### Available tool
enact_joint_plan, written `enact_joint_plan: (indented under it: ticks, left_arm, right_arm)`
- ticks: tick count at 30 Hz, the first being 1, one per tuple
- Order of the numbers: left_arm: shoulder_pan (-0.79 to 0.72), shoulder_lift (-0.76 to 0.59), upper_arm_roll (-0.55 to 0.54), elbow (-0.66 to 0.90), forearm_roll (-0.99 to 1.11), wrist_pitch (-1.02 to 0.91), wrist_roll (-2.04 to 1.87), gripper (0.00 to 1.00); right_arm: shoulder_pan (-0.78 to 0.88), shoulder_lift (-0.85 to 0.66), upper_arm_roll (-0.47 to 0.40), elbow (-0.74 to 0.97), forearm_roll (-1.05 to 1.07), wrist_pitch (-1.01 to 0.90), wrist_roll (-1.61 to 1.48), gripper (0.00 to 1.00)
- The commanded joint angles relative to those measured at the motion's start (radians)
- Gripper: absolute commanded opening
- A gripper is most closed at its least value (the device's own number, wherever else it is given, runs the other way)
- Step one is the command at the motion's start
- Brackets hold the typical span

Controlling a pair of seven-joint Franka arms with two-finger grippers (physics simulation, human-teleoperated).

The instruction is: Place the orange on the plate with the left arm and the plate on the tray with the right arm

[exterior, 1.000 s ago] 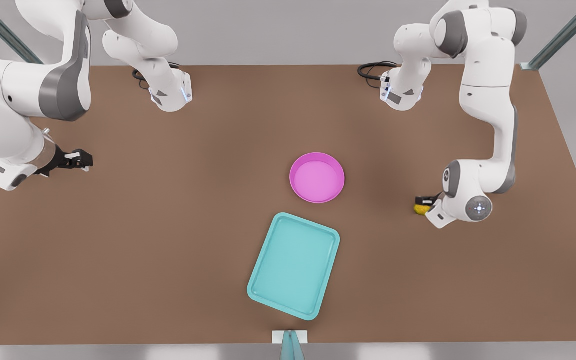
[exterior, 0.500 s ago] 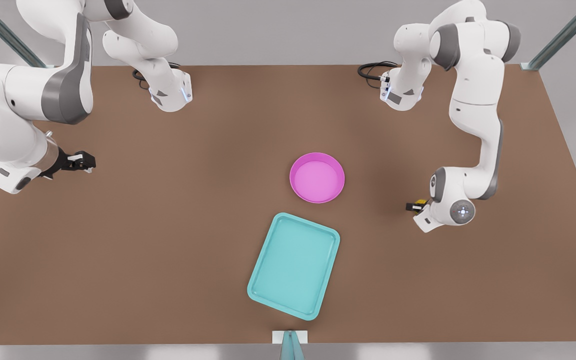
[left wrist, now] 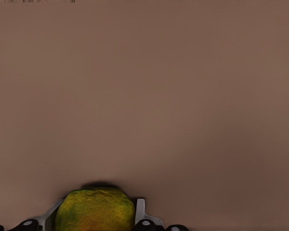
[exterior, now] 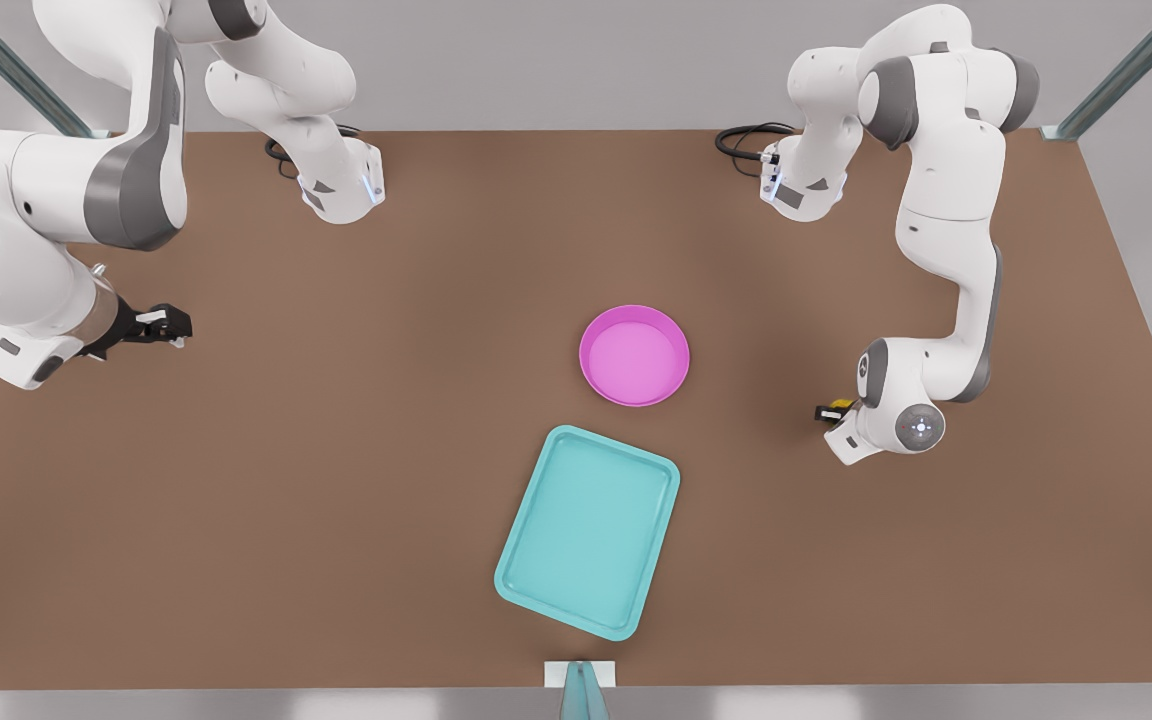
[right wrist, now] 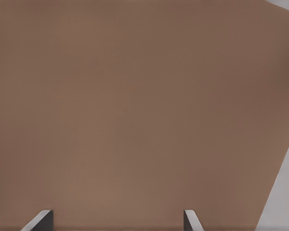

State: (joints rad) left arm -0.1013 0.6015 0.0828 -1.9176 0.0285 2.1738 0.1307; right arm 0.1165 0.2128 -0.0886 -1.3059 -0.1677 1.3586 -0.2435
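The yellow-orange, bumpy orange (left wrist: 95,211) sits between the fingers (left wrist: 139,208) of my left gripper (exterior: 833,411), which is shut on it. This is at the front view's right, and the wrist hides most of the orange (exterior: 842,405) there. The pink plate (exterior: 634,356) lies bare near the table's middle, apart from the left gripper. Just in front of the plate lies the teal tray (exterior: 588,530), with nothing in it. My right gripper (exterior: 168,325) waits open at the front view's far left, its fingertips (right wrist: 189,215) over bare table.
The brown table (exterior: 356,450) has wide free room between the right gripper and the plate. Both arm bases (exterior: 341,190) stand at the back edge, with a black cable (exterior: 741,140) beside one. A small teal post (exterior: 581,690) is at the front edge.
The left arm's wrist has shifted toward the plate and over the orange, so less of the fruit shows in the front view. The right arm barely moved.
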Motion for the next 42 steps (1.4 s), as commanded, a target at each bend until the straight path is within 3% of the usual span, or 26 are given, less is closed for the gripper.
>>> enact_joint_plan:
  ticks: [1, 4, 7, 13, 17, 18, 19, 23, 24, 25, 26, 27, 29, 30, 31, 32, 33, 34, 37, 42]
  left_arm:
    - [-0.001, -0.006, 0.000, 0.002, -0.002, -0.006, 0.017, 0.71]
    - [-0.058, -0.078, -0.012, 0.048, -0.002, -0.183, -0.075, 0.72]
    - [-0.256, -0.054, -0.044, 0.284, -0.028, -0.436, -0.332, 0.72]
    - [-0.595, 0.020, -0.094, 0.394, -0.105, -0.468, -0.625, 0.72]
    - [-0.620, 0.023, -0.094, 0.336, -0.108, -0.474, -0.635, 0.72]
    - [-0.635, 0.029, -0.095, 0.336, -0.108, -0.467, -0.638, 0.75]
    - [-0.640, 0.038, -0.095, 0.338, -0.108, -0.462, -0.638, 1.00]
    - [-0.630, 0.009, -0.074, 0.339, -0.108, -0.471, -0.617, 1.00]
    - [-0.632, -0.035, -0.034, 0.342, -0.108, -0.474, -0.620, 1.00]
    - [-0.600, -0.097, 0.047, 0.463, -0.202, -0.612, -0.617, 1.00]
    - [-0.569, -0.104, 0.216, 0.696, -0.266, -0.914, -0.559, 1.00]
    - [-0.566, -0.109, 0.377, 0.799, -0.268, -1.065, -0.441, 1.00]
    - [-0.561, -0.167, 0.589, 0.815, -0.277, -1.105, -0.395, 1.00]
    - [-0.561, -0.181, 0.617, 0.813, -0.276, -1.111, -0.364, 1.00]
    - [-0.471, -0.189, 0.604, 0.815, -0.324, -1.164, -0.344, 1.00]
    - [-0.270, -0.272, 0.360, 0.766, -0.302, -1.122, -0.319, 1.00]
    - [-0.026, -0.383, -0.038, 0.603, -0.087, -0.861, -0.322, 1.00]
    - [-0.017, -0.532, -0.058, 0.378, -0.033, -0.663, -0.318, 1.00]
    - [-0.012, -0.457, -0.055, 0.545, -0.021, -0.845, -0.329, 1.00]
    - [-0.006, -0.448, -0.051, 0.562, -0.048, -0.835, -0.289, 1.00]
  right_arm:
    - [0.000, -0.001, 0.000, 0.000, 0.001, 0.000, -0.003, 1.00]
    - [0.000, -0.001, 0.000, 0.000, 0.001, 0.000, -0.003, 1.00]
    - [0.002, -0.001, 0.000, 0.000, -0.001, 0.011, -0.003, 1.00]
    - [0.000, 0.000, 0.000, -0.001, 0.001, 0.013, -0.002, 1.00]
    - [0.002, 0.000, 0.000, -0.001, 0.001, 0.013, -0.002, 1.00]
    - [0.002, 0.000, 0.000, -0.003, 0.001, 0.013, -0.003, 1.00]
    - [0.002, 0.002, 0.000, -0.003, 0.001, 0.013, -0.002, 1.00]
    - [0.002, 0.002, 0.000, -0.003, 0.002, 0.014, -0.002, 1.00]
    - [0.002, 0.010, 0.000, -0.006, 0.010, 0.019, -0.002, 1.00]
    - [0.006, 0.026, 0.000, -0.030, 0.062, 0.019, -0.002, 1.00]
    - [0.035, 0.030, 0.000, -0.107, 0.142, 0.034, -0.002, 1.00]
    - [0.070, 0.040, 0.000, -0.170, 0.201, 0.103, 0.000, 1.00]
    - [0.170, 0.120, 0.001, -0.204, 0.309, 0.203, 0.147, 1.00]
    - [0.201, 0.142, 0.001, -0.220, 0.330, 0.246, 0.164, 1.00]
    - [0.258, 0.151, 0.001, -0.272, 0.353, 0.345, 0.227, 1.00]
    - [0.288, 0.151, 0.006, -0.334, 0.396, 0.430, 0.242, 1.00]
    - [0.316, 0.154, 0.012, -0.409, 0.438, 0.554, 0.259, 1.00]
    - [0.359, 0.177, 0.016, -0.428, 0.459, 0.623, 0.305, 1.00]
    - [0.457, 0.270, 0.056, -0.429, 0.482, 0.772, 0.429, 1.00]
    - [0.512, 0.378, 0.119, -0.443, 0.585, 0.988, 0.504, 1.00]
